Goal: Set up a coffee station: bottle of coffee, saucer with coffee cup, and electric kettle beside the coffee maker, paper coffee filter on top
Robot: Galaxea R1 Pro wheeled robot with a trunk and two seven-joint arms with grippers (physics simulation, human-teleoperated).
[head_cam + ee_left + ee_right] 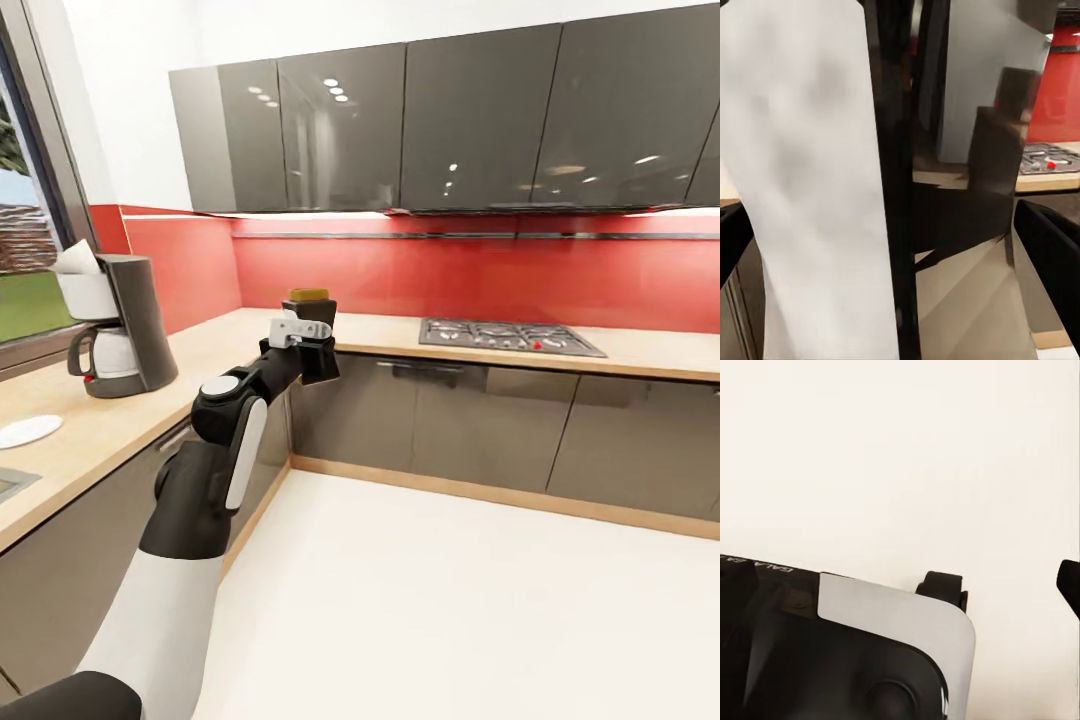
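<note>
My left gripper is shut on the bottle of coffee, whose yellow-gold cap sticks up above the black fingers. It hangs just in front of the kitchen countertop near the corner. In the left wrist view the bottle's pale label and dark glass sit between the two dark fingers. The coffee maker stands on the counter at the left, with a white paper coffee filter on top. The white saucer lies nearer me on the counter. One dark tip of my right gripper shows over pale floor.
A gas hob is set into the far counter under dark wall cabinets. A sink corner shows at the left edge, and a window is behind the coffee maker. Pale open floor lies to my right.
</note>
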